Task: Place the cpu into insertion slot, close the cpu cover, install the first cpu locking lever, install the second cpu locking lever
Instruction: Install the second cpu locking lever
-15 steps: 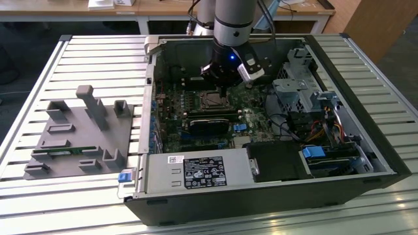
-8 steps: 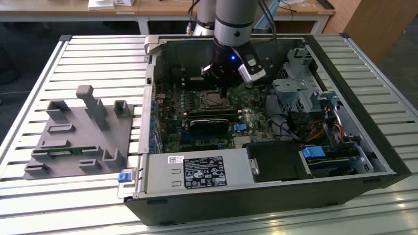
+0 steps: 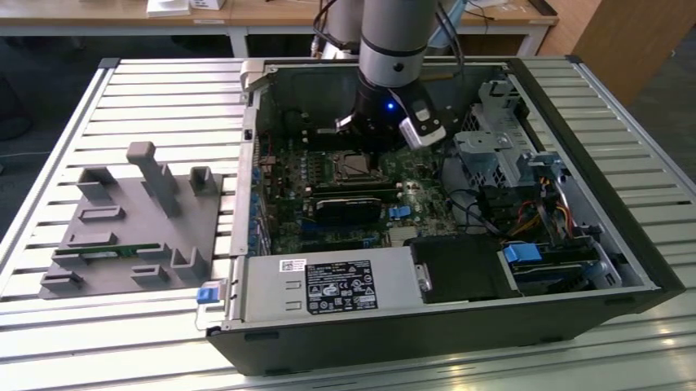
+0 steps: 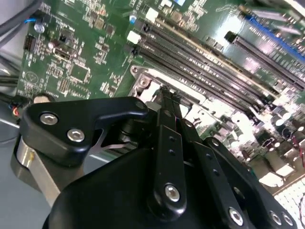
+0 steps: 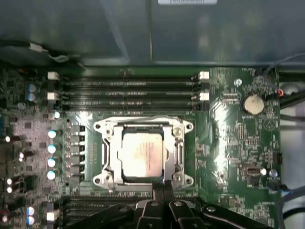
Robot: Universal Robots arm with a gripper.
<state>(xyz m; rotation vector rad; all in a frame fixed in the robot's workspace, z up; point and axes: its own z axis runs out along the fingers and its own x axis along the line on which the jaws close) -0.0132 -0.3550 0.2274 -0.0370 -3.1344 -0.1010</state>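
While the gripper [image 5: 163, 187] is hovering at the near edge of the insertion slot [image 5: 106, 155] in the first wrist view, we are seeing its fingers [image 4: 170, 107] pressed together and gripping nothing. Just beyond the fingertips, the cpu [image 5: 142, 154] is lying flat inside the slot, and the cpu cover [image 5: 177, 153] is sitting down around it, framing its silver top. Beyond the slot, the memory slots [image 5: 128, 93] are running parallel to its far edge across the green board [image 5: 233, 143].

In the second wrist view, the pincer [image 4: 164, 95] hides most of the insertion slot [image 4: 143, 83].
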